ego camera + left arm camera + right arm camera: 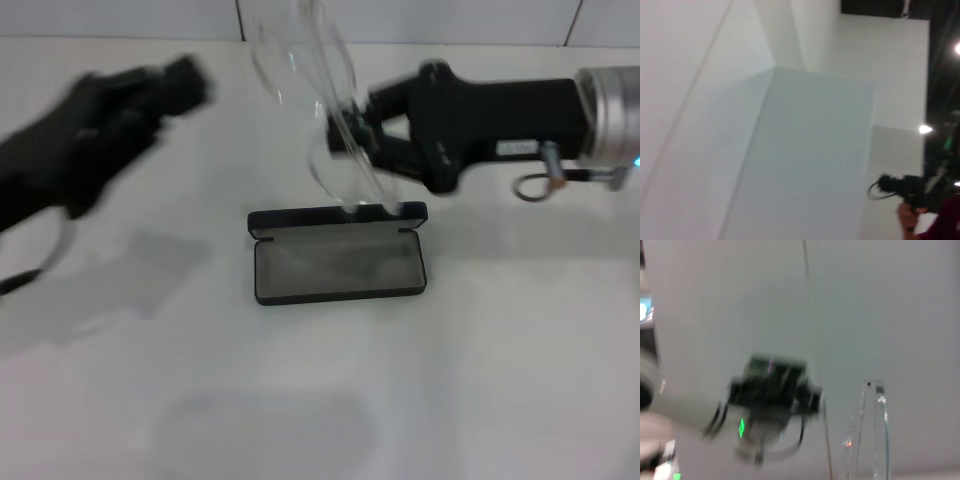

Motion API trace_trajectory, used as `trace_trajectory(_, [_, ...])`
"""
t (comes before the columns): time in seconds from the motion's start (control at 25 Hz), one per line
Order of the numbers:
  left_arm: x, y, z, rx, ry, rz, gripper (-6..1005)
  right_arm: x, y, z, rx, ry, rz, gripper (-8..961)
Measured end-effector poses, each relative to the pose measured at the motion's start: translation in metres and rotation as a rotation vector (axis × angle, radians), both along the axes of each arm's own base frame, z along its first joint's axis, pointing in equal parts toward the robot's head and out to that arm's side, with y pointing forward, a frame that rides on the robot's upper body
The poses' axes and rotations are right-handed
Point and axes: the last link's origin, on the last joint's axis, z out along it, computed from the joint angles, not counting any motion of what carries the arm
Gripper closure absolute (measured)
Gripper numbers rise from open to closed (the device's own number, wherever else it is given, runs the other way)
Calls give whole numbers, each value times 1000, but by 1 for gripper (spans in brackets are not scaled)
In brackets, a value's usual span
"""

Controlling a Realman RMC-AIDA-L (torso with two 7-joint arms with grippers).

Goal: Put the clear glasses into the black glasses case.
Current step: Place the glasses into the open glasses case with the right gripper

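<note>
- The right gripper [350, 125] reaches in from the right edge of the white bench [520, 380], held above its far half; its fingers are clamped on the clear glasses [310, 90].
- The clear glasses hang tilted in the air, one lens up toward the far edge, the other down toward the open lid of the black glasses case [338, 257]; whether an arm tip touches the lid cannot be told.
- The black glasses case lies open near the middle of the bench, its grey-lined tray facing up and its lid standing along the far side.
- The left gripper [175, 85] is blurred, raised over the far left part of the bench, well apart from the case; its fingers are nearly closed.
- The right wrist view shows part of the clear glasses' arms [867, 435] against the pale wall, and a blurred dark unit, probably the left gripper [772, 390], farther off; the case is not in it.
- The left wrist view shows white wall panels [805, 150], a dark background with lamps at the right, and a person's hand [907, 215] holding a dark device [905, 187] at one corner.
</note>
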Motion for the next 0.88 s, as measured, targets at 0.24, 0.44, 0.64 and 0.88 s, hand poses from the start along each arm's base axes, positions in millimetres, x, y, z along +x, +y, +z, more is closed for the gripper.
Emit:
trace_trajectory(0.24, [-43, -12, 43, 107, 26, 143, 919, -16, -3, 29, -17, -384, -12, 824])
trace_trajectory(0.44, [-54, -25, 57, 159, 51, 171, 920, -41, -18, 28, -26, -694, -20, 824])
trace_trajectory(0.64, [-58, -30, 56, 180, 55, 180, 920, -63, -26, -3, -69, -970, 1, 824])
trace_trajectory(0.88, [-60, -33, 53, 199, 59, 189, 920, -77, -23, -33, 67, -1195, 47, 823])
